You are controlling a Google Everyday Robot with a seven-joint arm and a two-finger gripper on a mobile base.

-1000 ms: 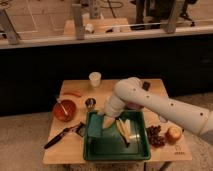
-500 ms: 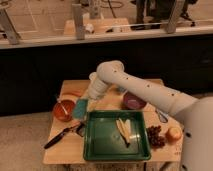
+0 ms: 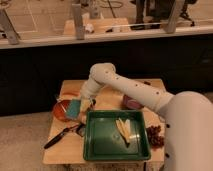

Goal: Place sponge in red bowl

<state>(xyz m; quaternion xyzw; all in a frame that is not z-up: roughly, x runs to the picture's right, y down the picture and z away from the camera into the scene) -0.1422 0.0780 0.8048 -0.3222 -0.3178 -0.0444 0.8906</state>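
Note:
The teal sponge (image 3: 74, 108) hangs at the right rim of the red bowl (image 3: 62, 110), which sits at the table's left side. My gripper (image 3: 78, 103) is at the end of the white arm, right above the sponge and over the bowl's right edge. The sponge appears held at the gripper's tip, slightly tilted. The bowl's inside is partly hidden by the sponge and gripper.
A large dark green tray (image 3: 105, 140) with pale yellow pieces (image 3: 124, 129) sits at the front centre. A purple bowl (image 3: 133, 103) is behind it at right. A black-handled utensil (image 3: 60, 136) lies at front left. Dark grapes (image 3: 155, 136) lie right of the tray.
The arm has swung left from over the green tray, carrying the sponge to the red bowl's right rim.

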